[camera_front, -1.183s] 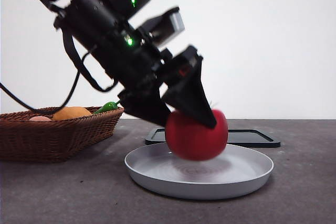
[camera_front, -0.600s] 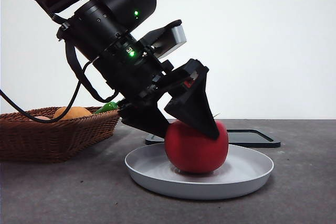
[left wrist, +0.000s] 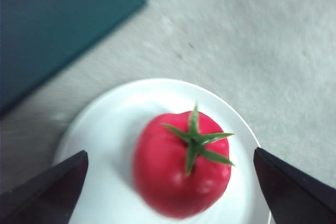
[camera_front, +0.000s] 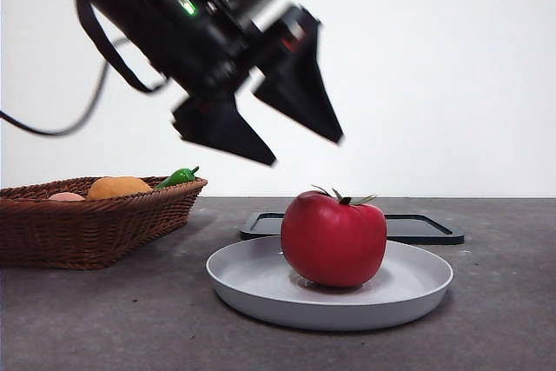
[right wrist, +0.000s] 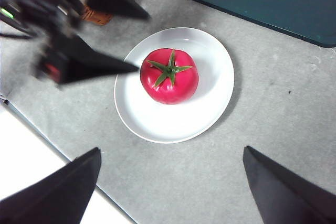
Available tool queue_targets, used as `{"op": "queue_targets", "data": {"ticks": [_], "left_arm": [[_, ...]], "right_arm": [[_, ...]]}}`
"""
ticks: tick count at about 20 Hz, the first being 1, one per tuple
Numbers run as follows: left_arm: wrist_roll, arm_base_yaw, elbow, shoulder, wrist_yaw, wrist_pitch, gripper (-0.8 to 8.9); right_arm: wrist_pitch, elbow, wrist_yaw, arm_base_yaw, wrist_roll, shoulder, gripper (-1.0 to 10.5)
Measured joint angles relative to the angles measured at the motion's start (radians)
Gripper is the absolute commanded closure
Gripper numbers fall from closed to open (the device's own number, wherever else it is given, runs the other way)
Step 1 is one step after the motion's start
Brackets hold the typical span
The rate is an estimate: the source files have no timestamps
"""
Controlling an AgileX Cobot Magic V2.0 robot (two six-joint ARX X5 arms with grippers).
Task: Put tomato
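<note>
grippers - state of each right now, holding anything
Left gripper: open, holding nothing, above the tomato that sits on the white plate.
Right gripper: open, holding nothing, high over the table.

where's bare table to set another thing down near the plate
Bare table lies in front of the white plate, and to its right, below the dark tray. The tomato fills the plate's middle; the open left hand hangs above it. The basket crowds the left.

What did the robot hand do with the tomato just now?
The left gripper let go of the tomato and lifted up, jaws open. The tomato stays upright on the white plate. The basket and dark tray stayed put.
</note>
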Motion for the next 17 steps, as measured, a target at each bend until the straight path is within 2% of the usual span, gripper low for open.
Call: {"op": "queue_targets", "data": {"ticks": [5,13,17], "left_arm": [[0.0,0.085,0.0,-0.2,0.0,-0.124,3.12],[0.002,0.32,0.002,-0.507,0.0,-0.356,3.12],[0.033,0.405,0.002,-0.606,0.07,-0.534,3.13]], "right_arm": [[0.0,0.0,0.0,0.0,0.0,0.0,5.2],[0.0,0.0,0.0,0.0,0.0,0.0,5.2],[0.004,0.0,0.0,0.0,0.0,0.0,5.2]]}}
